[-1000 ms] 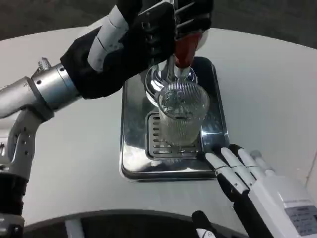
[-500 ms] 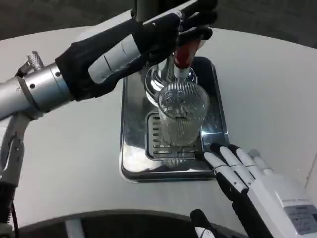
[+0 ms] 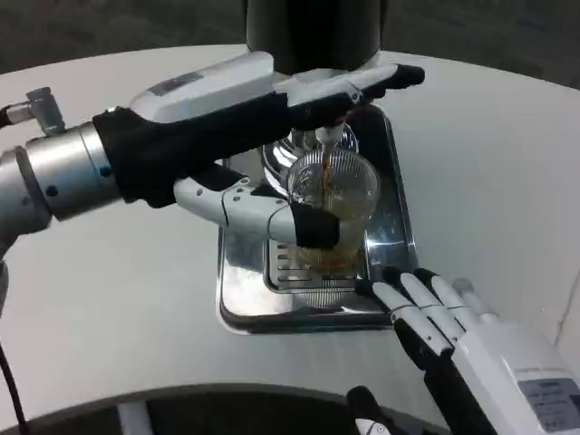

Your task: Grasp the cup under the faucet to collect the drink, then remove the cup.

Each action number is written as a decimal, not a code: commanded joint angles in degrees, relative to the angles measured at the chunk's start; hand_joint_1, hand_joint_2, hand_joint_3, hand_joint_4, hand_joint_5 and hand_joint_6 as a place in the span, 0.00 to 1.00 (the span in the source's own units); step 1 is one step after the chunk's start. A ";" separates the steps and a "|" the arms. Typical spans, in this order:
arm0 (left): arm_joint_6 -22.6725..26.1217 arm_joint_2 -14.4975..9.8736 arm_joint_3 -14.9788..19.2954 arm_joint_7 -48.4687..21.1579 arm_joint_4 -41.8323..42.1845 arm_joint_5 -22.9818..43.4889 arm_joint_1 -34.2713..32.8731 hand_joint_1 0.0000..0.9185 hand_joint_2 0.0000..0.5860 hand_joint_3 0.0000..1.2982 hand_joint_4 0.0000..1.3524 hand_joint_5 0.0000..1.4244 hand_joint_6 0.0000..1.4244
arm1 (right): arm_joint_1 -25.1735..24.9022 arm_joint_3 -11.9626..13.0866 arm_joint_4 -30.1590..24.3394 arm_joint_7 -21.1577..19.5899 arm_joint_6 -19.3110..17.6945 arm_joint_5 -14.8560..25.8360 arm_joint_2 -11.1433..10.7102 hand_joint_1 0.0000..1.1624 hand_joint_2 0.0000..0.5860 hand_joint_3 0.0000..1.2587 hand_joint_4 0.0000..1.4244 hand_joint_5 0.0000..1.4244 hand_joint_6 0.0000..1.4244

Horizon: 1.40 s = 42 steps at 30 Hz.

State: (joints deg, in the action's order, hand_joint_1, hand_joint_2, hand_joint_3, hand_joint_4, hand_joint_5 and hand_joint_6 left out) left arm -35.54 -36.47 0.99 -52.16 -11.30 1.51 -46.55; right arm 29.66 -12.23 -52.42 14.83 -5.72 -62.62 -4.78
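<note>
The white surface (image 3: 109,299) fills most of the frame. At centre, a steel drip tray (image 3: 237,304) lies on it, with the dark dispenser body (image 3: 313,32) rising at the top centre. The left robot hand (image 3: 263,104) reaches in from the left: its upper fingers stretch along the faucet (image 3: 328,136), apparently pressing its lever, while a lower digit curls around toward the near side of the cup; whether it actually touches the glass I cannot tell. The right robot hand (image 3: 435,313) rests at the lower right, fingers spread and holding nothing, tips just beside the tray's near right corner. The ribbed glass cup (image 3: 333,213) stands upright on the tray's grate, directly under the faucet, with brown drink streaming in and pooling in its lower part. It looks rigid, fragile, and probably slick if wet; filling makes it heavier and prone to spilling. A wrap around its ribbed mid-wall, kept level, seems the safest hold.
</note>
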 commanded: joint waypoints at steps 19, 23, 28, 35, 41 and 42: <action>-3.20 -3.96 -2.73 4.74 2.90 -1.52 3.61 0.00 0.14 0.00 0.00 0.03 0.00 | 0.14 2.35 1.65 -0.84 8.37 8.57 4.49 0.41 0.68 0.08 0.03 0.02 0.00; -2.91 -3.92 -2.91 5.23 3.19 -1.59 3.60 0.00 0.14 0.00 0.00 0.03 0.00 | -4.21 2.19 4.57 -1.23 11.12 9.17 6.12 0.41 0.63 0.05 0.01 0.01 0.00; -2.38 -3.86 -3.23 5.59 3.97 -1.67 3.90 0.00 0.14 0.00 0.00 0.03 0.00 | -10.48 1.76 8.41 -2.25 14.03 9.66 7.64 0.43 0.57 0.02 0.00 0.00 0.00; -1.84 -4.43 -2.94 6.02 4.44 -1.66 4.32 0.00 0.14 0.00 0.00 0.03 0.00 | -17.26 2.08 13.49 -3.75 17.77 11.61 8.23 0.49 0.46 0.00 0.00 0.00 0.00; -1.51 -4.75 -2.90 6.04 4.69 -1.37 4.76 0.00 0.14 0.00 0.00 0.03 0.00 | -21.00 3.56 18.90 -6.32 16.32 18.21 6.49 0.52 0.42 0.00 0.00 0.00 0.00; -1.54 -4.75 -2.87 6.10 4.75 -1.38 4.81 0.00 0.14 0.00 0.00 0.03 0.00 | -21.66 3.72 19.87 -6.84 15.87 19.10 5.97 0.52 0.42 0.00 0.00 0.00 0.00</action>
State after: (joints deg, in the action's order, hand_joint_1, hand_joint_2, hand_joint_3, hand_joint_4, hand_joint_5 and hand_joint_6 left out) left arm -36.89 -40.03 -1.20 -45.53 -7.39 0.56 -43.17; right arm 9.18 -9.20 -35.01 9.74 11.70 -46.02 2.47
